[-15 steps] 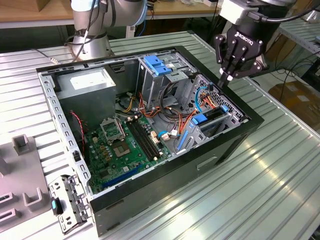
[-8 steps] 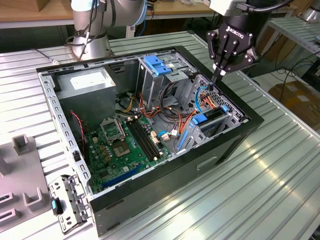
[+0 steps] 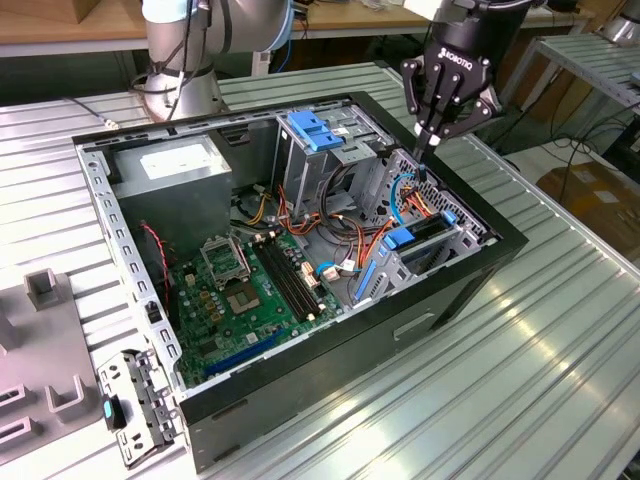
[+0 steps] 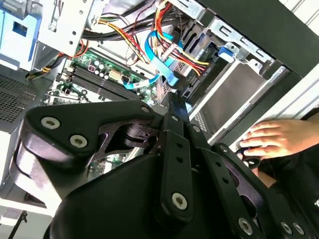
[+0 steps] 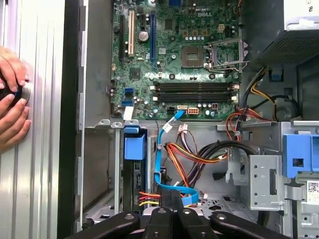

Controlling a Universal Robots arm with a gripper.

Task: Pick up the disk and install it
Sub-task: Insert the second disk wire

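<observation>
As we read the exterior view from its left to its right, the grey power-supply box [image 3: 180, 165] sat in the far corner of the open computer case [image 3: 300, 400], which lay on the ribbed metal table [image 3: 520, 380]. The motherboard [image 3: 235, 290] covered the case floor, and a ribbed blue bracket [image 3: 308, 130] capped the upper bay. Further to that view's right, the gripper [image 3: 430, 143] hung over the front end of the case with its fingers pressed together on nothing that we could see. The tip pointed down at the bundle of cables [image 3: 410, 195].

The disk [image 3: 418, 236] lay just below and beside that tip, inside the lower drive cage [image 3: 455, 250]. Its blue rail showed at the near end. In the first wrist view the disk [image 5: 134, 149] stood in its slot beside the case wall, and red and yellow leads ran to its end near the gripper [image 5: 172, 213]. A person's hand [image 5: 12, 99] rested on the table outside the case.

We judged the pick-up to be over and the installing step in hand, since the disk looked seated. We could not tell whether it was fully home. We judged that any further move called for a slow, straight path past the cables, because the closed tip stood near them in the second wrist view [image 4: 172, 104]
</observation>
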